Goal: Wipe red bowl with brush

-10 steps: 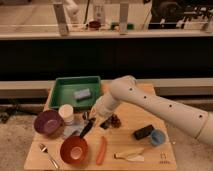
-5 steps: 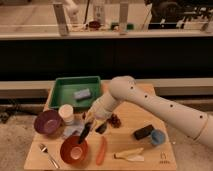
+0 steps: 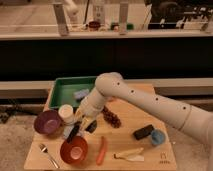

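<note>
The red bowl [image 3: 74, 150] stands upright at the front left of the wooden table, with a lighter orange inside. My gripper [image 3: 82, 123] hangs just above and behind the bowl, at the end of the white arm that reaches in from the right. It is shut on the brush [image 3: 73, 134], a slim black stick that slants down and to the left. The brush's dark lower end is at the bowl's back rim.
A purple bowl [image 3: 47, 121] and a white cup [image 3: 65, 112] stand left of the gripper. A green tray [image 3: 64, 89] holds a blue sponge [image 3: 81, 93]. Dark grapes [image 3: 112, 116], a black block [image 3: 143, 132], a blue cup [image 3: 157, 137], a red sausage [image 3: 102, 150], a pale peel [image 3: 129, 154] and a fork [image 3: 48, 154] lie around.
The gripper with the brush has moved a little up and to the left, still near the red bowl's back rim. The bowl has stayed put.
</note>
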You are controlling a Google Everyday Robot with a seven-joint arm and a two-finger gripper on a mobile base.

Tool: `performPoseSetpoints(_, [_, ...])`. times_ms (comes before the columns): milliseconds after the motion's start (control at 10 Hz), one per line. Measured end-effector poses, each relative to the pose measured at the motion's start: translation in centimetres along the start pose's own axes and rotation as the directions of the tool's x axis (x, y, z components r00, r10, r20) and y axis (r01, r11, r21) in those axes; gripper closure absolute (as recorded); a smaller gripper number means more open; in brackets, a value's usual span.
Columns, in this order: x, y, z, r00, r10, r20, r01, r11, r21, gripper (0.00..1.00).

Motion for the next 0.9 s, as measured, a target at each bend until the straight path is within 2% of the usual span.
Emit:
performPoseSetpoints(400, [-2.0, 0.1, 0.2, 0.999, -0.028, 0.040, 0.029, 0.999, -0.025, 1.00])
performPoseSetpoints(600, [-3.0, 0.9, 0.8, 0.997, -0.041, 0.059, 0.044, 0.998, -0.050, 1.00])
performPoseSetpoints(700, [-3.4, 1.1, 1.5, 0.996, -0.051, 0.076, 0.056, 0.996, -0.074, 1.00])
performPoseSetpoints(900, [-4.0, 1.4, 2.1, 0.994, -0.061, 0.094, 0.070, 0.993, -0.092, 1.00])
